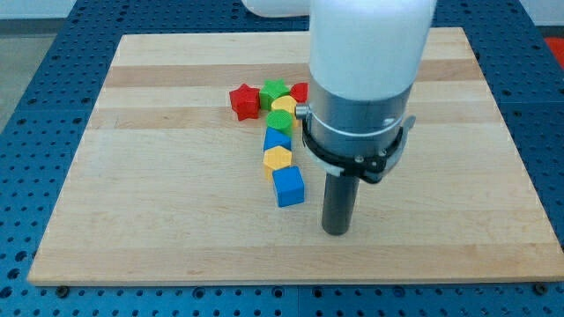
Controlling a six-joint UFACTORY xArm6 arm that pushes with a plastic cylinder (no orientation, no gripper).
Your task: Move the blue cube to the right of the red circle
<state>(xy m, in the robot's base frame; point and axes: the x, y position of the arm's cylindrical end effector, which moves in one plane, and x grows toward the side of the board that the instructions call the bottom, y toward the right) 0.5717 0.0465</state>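
Observation:
A blue cube (288, 187) lies near the board's middle, at the lower end of a column of blocks. My tip (335, 231) rests on the board to the right of and a little below the blue cube, a short gap away. A red block (300, 92), part hidden by the arm, sits at the column's top right; its shape cannot be made out. The rod hangs from a large white and grey arm body.
Above the blue cube lie a yellow hexagon (278, 158), another blue block (277, 138), a green round block (281, 121), a yellow block (284, 105), a green star (273, 90) and a red star (244, 100). The wooden board (159, 194) sits on a blue perforated table.

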